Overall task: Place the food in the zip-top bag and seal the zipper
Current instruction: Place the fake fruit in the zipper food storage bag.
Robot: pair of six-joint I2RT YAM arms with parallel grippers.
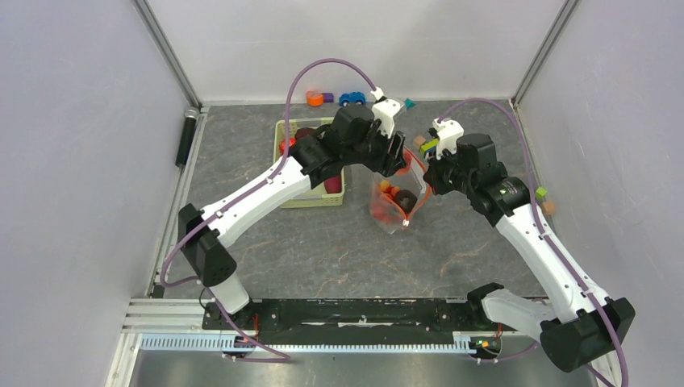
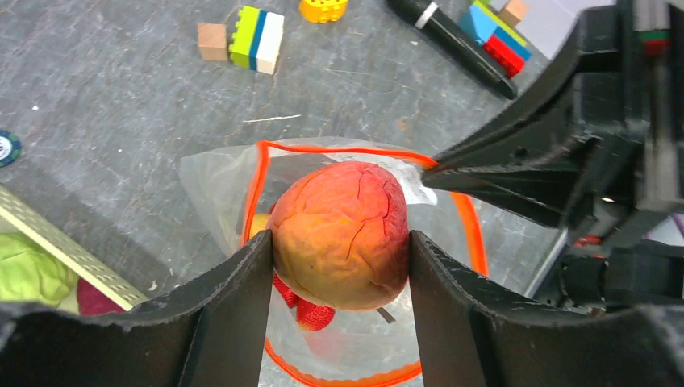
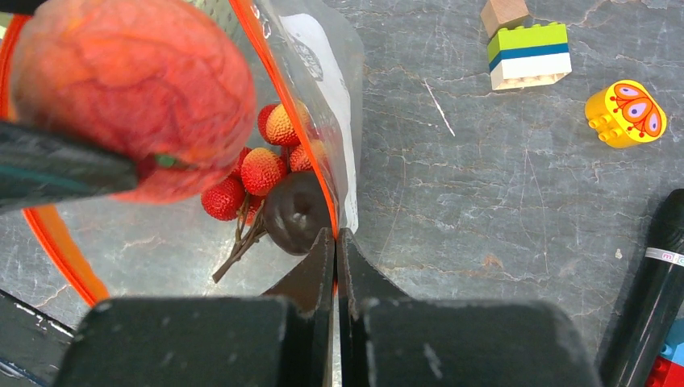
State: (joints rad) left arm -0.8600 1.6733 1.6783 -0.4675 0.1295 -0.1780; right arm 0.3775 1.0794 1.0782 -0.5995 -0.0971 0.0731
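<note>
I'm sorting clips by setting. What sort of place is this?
Probably a robot lab cell: plain white walls enclose a grey tabletop, robot arms are bolted at its near edge, toy blocks lie scattered.

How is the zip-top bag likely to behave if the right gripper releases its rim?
Probably floppy: the zip-top bag is thin clear film, its rim pinched by the shut right gripper. Released, it would likely sag or fold shut. The lychees inside may weigh its base down.

We identify a robotics lab test cell: plain pale grey panel walls (image 1: 81,161) on aluminium corner posts (image 1: 165,48) stand beyond and outboard of the left gripper (image 2: 340,242) and right gripper (image 3: 335,242). A grey marbled tabletop (image 1: 323,242) lies beneath them.
</note>
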